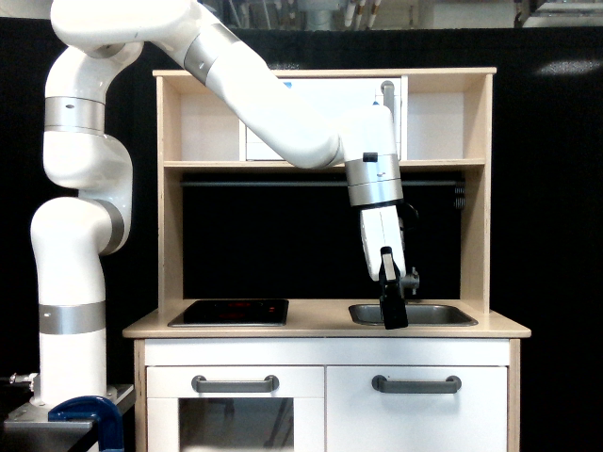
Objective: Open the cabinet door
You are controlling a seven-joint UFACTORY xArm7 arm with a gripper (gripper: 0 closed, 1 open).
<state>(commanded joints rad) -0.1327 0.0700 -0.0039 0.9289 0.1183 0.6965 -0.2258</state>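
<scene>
The pale wooden tabletop [320, 327] of the play kitchen runs the full width of the unit, above the white lower fronts. Set into it toward the exterior view's left is a black hob [229, 312] with faint red markings, and toward the exterior view's right a grey metal sink [443, 314] is sunk into the surface. A grey tap [412, 279] rises at the sink's back edge, mostly hidden behind the arm.

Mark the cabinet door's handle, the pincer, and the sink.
cabinet door handle [416, 383], exterior view, middle of the grey horizontal bar.
pincer [393, 315], exterior view, dark fingertips above the sink's front edge.
sink [443, 314], exterior view, bare basin right of the pincer.
</scene>
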